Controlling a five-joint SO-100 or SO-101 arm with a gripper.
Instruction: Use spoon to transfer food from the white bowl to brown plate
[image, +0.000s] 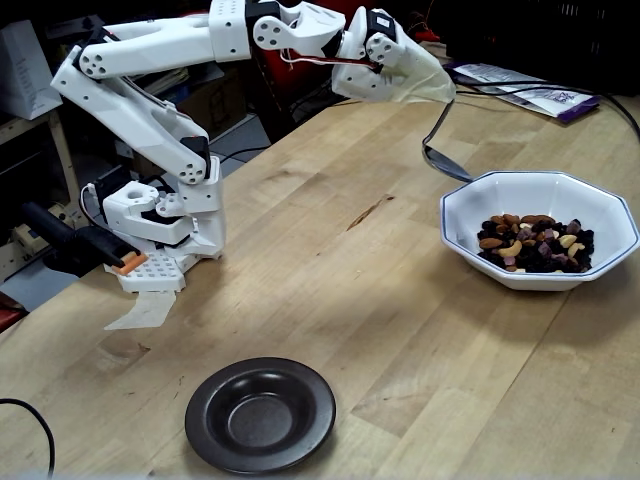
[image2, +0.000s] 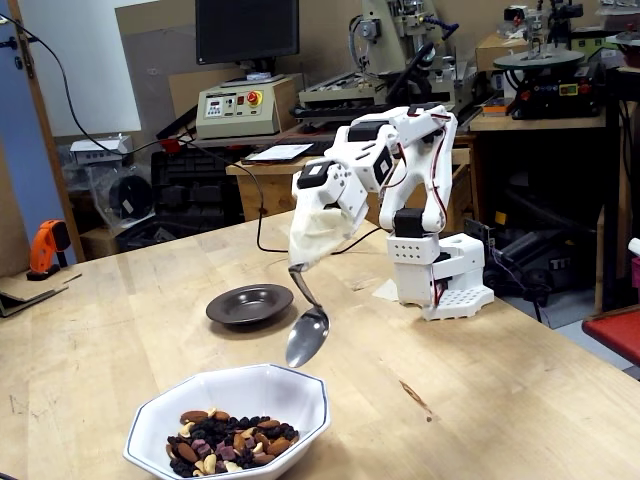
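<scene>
My fingers (image2: 312, 240), hidden under whitish wrap, grip unreadable, carry the stiff, slick spoon (image2: 306, 335) by its taped handle top.

A workshop: behind the gripper (image2: 300, 262), benches carry a milling machine (image2: 395, 40), a control box (image2: 236, 108) with red stop button, a monitor (image2: 246, 30); an orange drill (image2: 44, 247) rests far left.
</scene>
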